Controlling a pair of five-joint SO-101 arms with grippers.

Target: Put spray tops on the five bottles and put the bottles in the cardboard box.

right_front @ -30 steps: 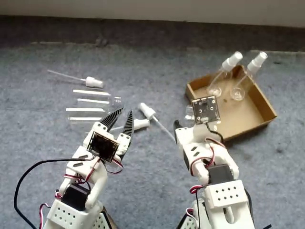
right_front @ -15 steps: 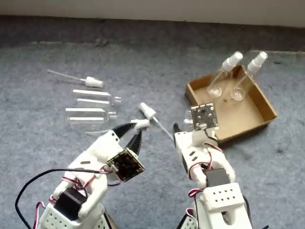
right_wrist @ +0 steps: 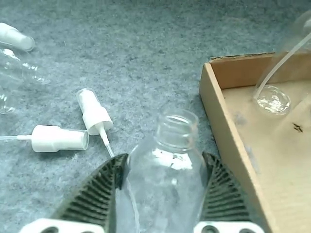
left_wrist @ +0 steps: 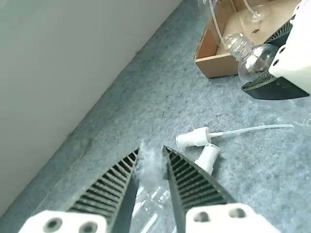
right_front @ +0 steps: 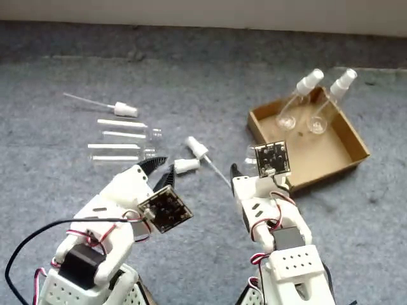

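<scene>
Two loose tops ahead of the left gripper (left_wrist: 150, 151), and only one of them close enough to matter. Fingers of this gripper parted a little, with nothing between them, hanging well above the carpet (right_front: 191, 82).

Just past the fingertips and off to the side of the right arm: near top (left_wrist: 209, 156), lying flat, close to one finger but apparently not touching. In the high view, long axis roughly across the direction in which the fingers point, not in line with them. Beyond it: far top (left_wrist: 193, 138), also flat, its thin tube running toward the right gripper (right_wrist: 164, 158).

Right gripper closed on the bottle (right_wrist: 177, 130), pressing the clear body from both sides, open neck pointing away from the fingers. Bottle outside the box (right_wrist: 228, 121), just beside its wall.

By judgement, a job for the left arm: nearer to the near top, and free. Probably needs a small swing toward the right arm and a wider opening, then a bite across the white body, not along it. Exact angle between top and fingers hard to tell from the wrist view.
</scene>
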